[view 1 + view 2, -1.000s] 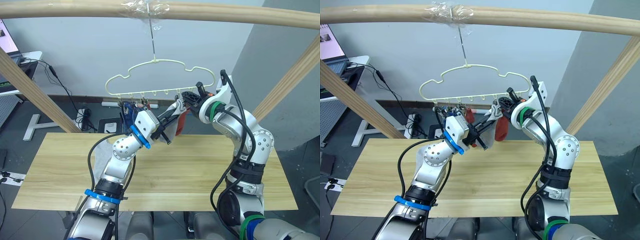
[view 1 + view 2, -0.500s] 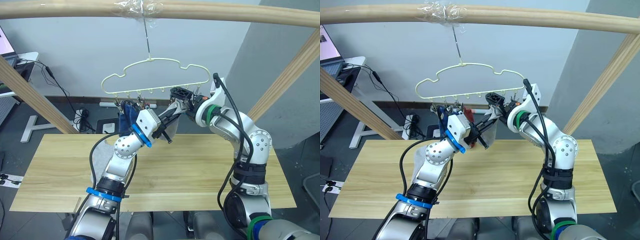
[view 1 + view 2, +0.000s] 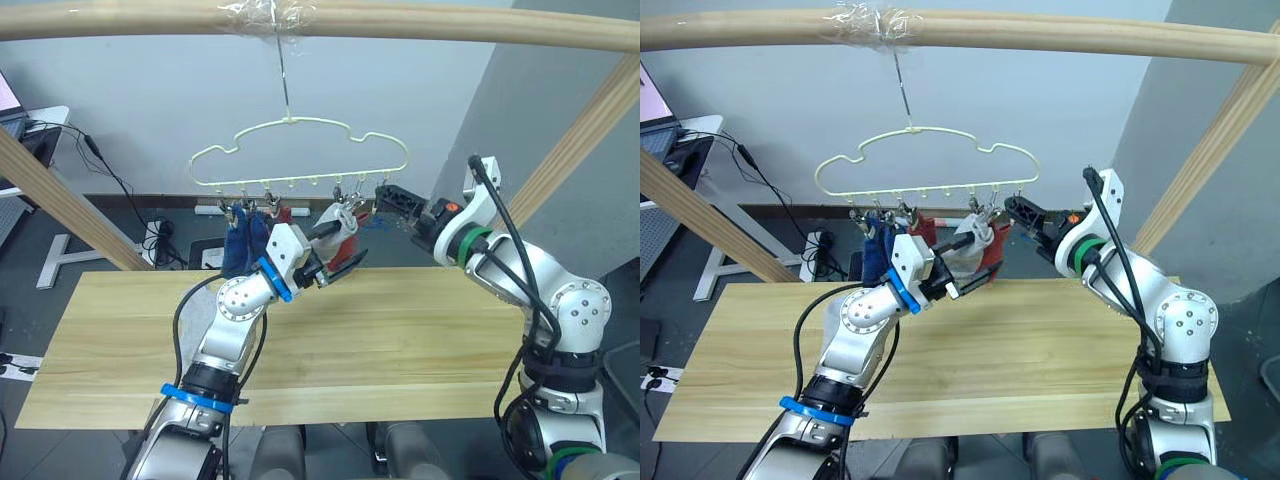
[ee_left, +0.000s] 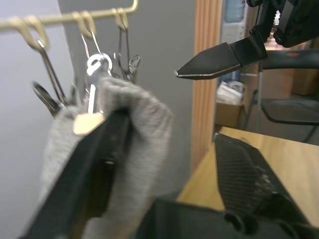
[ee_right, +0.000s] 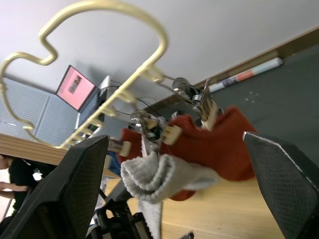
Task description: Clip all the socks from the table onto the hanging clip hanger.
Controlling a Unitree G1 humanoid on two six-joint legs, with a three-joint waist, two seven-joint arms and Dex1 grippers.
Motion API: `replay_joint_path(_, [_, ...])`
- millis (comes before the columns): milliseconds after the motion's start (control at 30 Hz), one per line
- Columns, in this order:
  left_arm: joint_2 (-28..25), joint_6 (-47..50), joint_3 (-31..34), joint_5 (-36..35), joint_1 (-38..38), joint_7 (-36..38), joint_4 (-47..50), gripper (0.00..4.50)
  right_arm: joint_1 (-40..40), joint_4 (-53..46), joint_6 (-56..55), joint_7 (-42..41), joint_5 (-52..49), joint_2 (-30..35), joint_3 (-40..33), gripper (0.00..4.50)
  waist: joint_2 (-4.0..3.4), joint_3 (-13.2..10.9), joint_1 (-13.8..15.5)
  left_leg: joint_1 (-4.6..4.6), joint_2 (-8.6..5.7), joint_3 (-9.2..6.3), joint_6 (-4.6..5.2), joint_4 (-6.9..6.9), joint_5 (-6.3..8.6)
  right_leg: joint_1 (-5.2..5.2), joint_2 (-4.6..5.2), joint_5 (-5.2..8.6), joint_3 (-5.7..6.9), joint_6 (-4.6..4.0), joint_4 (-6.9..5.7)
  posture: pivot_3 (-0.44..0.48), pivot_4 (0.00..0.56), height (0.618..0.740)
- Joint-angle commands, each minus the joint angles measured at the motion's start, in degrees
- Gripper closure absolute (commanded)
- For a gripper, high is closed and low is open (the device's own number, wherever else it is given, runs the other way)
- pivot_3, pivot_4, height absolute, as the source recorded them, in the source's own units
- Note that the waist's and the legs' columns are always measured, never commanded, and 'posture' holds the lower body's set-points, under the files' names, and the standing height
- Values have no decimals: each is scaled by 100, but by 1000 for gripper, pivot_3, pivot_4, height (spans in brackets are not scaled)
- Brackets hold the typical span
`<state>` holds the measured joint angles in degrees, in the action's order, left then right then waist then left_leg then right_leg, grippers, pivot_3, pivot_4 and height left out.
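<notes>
Left eye view: right hand [image 3: 392, 194] backs off from hanger [image 3: 300, 155], fingers spread, empty. Left hand [image 3: 335, 250] open too, one finger against grey sock [image 4: 124, 149], now hanging from clip beside red sock [image 5: 209, 144]. Another grey sock still on desk; job looks nearly finished.

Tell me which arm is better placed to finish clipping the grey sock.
Probably the left: its claw is at the grey sock below the clip hanger, one finger against the cloth. The right claw is open, beside it.
</notes>
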<state>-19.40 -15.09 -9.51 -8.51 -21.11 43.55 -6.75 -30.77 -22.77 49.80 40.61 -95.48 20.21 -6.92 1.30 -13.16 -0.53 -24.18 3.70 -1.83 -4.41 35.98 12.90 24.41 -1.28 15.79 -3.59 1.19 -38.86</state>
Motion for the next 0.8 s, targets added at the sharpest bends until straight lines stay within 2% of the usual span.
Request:
replay_joint_path(33, [-197, 418, 219, -338, 189, 132, 468, 99, 97, -493, -87, -433, 769, 255, 153, 0, 0, 0, 4, 1, -1, 1, 0, 0, 0, 0, 1, 0, -1, 0, 0, 107, 224, 740])
replay_joint_path(233, [-551, 1352, 491, -810, 585, 280, 1009, 99, 317, -781, -339, -887, 2295, 120, 744, 0, 0, 0, 9, 3, 0, 1, 0, 0, 0, 0, 1, 1, -2, 1, 0, 122, 214, 740])
replay_joint_path(333, [-605, 2209, 762, -1256, 580, 115, 1195, 99, 304, -975, -421, -1279, 3614, 422, 1253, 0, 0, 0, 28, 2, -1, 0, 0, 3, 0, 1, 1, 1, 1, 1, -1, 126, 206, 740])
replay_joint_path(500, [-815, 2747, 1003, -1556, 666, 282, 1362, 99, 375, -1100, -621, -1815, 5255, 711, 1810, 0, 1, 0, 45, 3, -1, 1, -1, 4, 0, 1, 2, 1, 1, 2, 0, 128, 205, 740])
replay_joint_path(600, [-1211, 2716, 1269, -1637, 887, 630, 1439, 0, 469, -1016, -990, -1762, 6214, 370, 2139, 574, 3, 2, 42, 4, 0, 1, -1, 2, 0, 1, 1, 1, 1, 1, 1, 145, 203, 740])
replay_joint_path(667, [-1323, 2613, 1354, -1647, 975, 731, 1418, 0, 474, -916, -1075, -1763, 6614, 102, 2249, 1174, 3, 1, 35, 5, 2, 6, -1, -1, 0, 8, 0, 2, -4, -1, -1, 157, 209, 740])
replay_joint_path(800, [-1297, 2467, 1396, -1616, 1017, 780, 1379, 0, 411, -685, -1145, -1925, 7180, -413, 2280, 1174, 5, 1, 74, 2, 1, 14, -2, 1, -1, 16, 2, 2, -9, -1, -8, 157, 215, 740])
